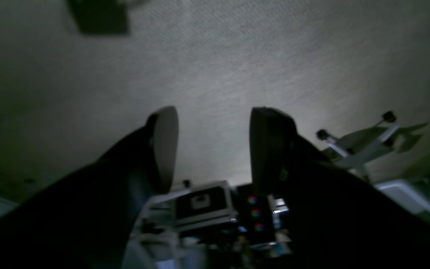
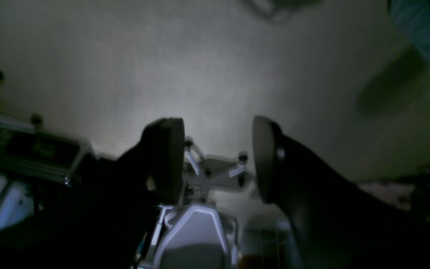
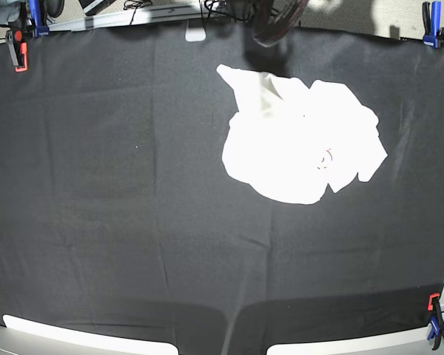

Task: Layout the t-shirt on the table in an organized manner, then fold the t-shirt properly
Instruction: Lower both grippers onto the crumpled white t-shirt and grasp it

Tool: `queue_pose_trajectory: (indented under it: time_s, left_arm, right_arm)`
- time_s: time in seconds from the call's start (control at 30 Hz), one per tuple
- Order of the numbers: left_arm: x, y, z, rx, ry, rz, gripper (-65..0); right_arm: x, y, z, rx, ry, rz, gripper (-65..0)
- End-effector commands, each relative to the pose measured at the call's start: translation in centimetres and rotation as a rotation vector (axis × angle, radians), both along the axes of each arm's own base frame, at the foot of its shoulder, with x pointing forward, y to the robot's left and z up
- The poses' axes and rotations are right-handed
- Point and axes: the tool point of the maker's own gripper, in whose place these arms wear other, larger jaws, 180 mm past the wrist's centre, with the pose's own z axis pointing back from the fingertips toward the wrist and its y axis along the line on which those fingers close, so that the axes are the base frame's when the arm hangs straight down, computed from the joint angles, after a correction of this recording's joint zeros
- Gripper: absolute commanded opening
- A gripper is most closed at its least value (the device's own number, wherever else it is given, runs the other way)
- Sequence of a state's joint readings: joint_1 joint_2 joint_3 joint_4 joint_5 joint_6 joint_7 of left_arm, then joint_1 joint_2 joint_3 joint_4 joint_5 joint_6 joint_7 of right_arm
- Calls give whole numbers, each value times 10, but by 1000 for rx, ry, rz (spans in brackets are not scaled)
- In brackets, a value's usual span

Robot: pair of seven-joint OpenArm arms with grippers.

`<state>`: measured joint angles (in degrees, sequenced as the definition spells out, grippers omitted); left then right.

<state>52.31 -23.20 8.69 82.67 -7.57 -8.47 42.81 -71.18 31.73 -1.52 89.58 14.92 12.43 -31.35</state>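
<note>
Closest to my wrist cameras are my own dark fingers: my left gripper [image 1: 213, 149] and my right gripper [image 2: 218, 160] both stand part open with nothing between the pads, pointed at a pale textured surface and blurred equipment. In the base view the t-shirt [image 3: 300, 137] lies crumpled in a white heap right of centre in the upper half of the frame. It rests on the table [image 3: 103, 207], whose black cloth is pinned by clamps [image 3: 16, 50] at the corners.

Black claws [image 1: 213, 149] (rounded pads).
</note>
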Motion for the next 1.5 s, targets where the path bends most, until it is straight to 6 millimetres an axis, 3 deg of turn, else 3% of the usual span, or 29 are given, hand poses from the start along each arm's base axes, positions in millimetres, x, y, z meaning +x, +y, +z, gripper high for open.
queue_pose_trajectory:
  time_s: [0.0,0.07,0.23,0.43,0.6,0.77,0.97,1.1,1.3,1.47]
  left_arm:
    - [-5,2,11,15,-4,-23,-362]
    - [17,7,26,51,-98,-65,-362]
    - [87,14,68,102,-340,-47,-362]
    - [174,21,121,132,-617,-32,-362]
    - [230,16,166,126,-825,-36,-362]
    - [281,-6,195,8,-1033,20,-362]
    - [330,-13,218,-52,-1186,66,-362]
    - [357,-13,236,-58,-1279,65,-362]
    - [379,-13,253,-62,-1362,63,-362]
    - [382,-14,255,-64,-1375,62,-362]
  right_arm:
    - [-2,-4,16,0,4,14,-359]
    - [55,-5,23,0,-149,22,-359]
    - [124,-9,50,-19,-295,39,-360]
    - [190,-11,83,-39,-514,81,-360]
    - [224,-3,102,-28,-632,108,-360]
    - [294,18,121,71,-887,44,-359]
    - [372,39,159,213,-1175,-106,-359]
    - [398,61,173,315,-1258,-151,-359]
    - [404,143,168,561,-1217,-27,-359]
    - [408,199,162,611,-1226,88,-359]
